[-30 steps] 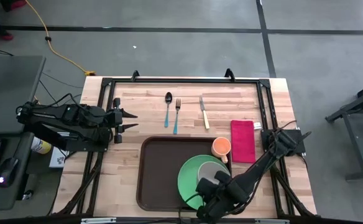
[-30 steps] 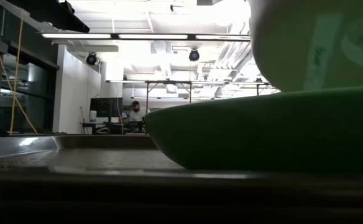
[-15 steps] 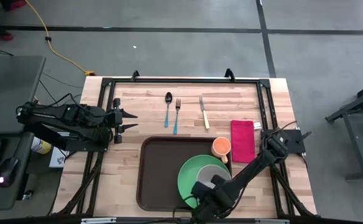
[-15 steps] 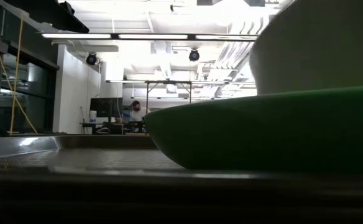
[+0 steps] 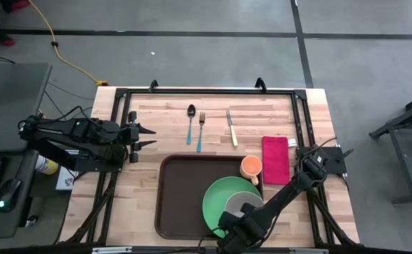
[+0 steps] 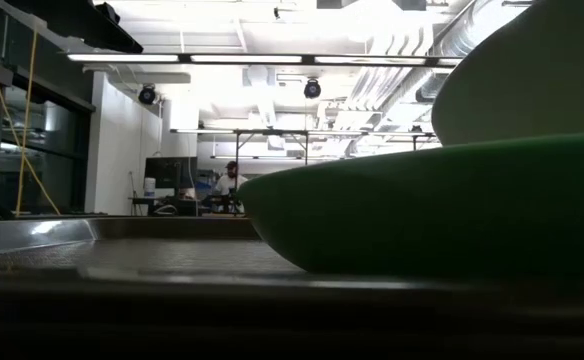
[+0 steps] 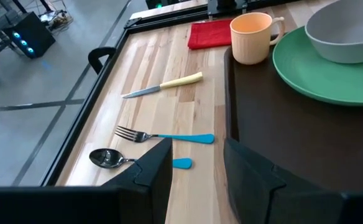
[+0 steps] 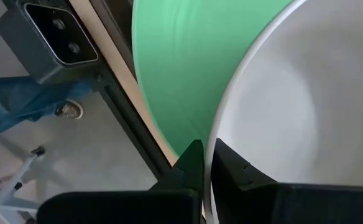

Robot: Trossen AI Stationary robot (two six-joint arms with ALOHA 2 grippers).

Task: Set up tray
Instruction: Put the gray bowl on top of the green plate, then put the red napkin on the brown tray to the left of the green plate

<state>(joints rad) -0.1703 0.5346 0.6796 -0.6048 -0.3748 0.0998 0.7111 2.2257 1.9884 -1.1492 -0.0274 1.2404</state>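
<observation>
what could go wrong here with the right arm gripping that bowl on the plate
The right gripper is shut on the rim of the grey bowl, which sits on the green plate. The thin rim grip could slip. Dragging the bowl may also shift the plate, which overhangs the tray near the table's front edge. The orange mug stands close and could get knocked.

We see a dark brown tray (image 5: 181,197) w/ a green plate (image 5: 216,197) on it, grey bowl (image 5: 243,203) on the plate, and an orange mug (image 5: 250,167). Napkin (image 5: 275,159) – red. Spoon (image 5: 191,124) & fork (image 5: 200,131) have light-blue handles (knife (image 5: 231,128) handle pale yellow). Table (image 5: 171,120) – light wood w/ black frame. Both arms black.
</observation>
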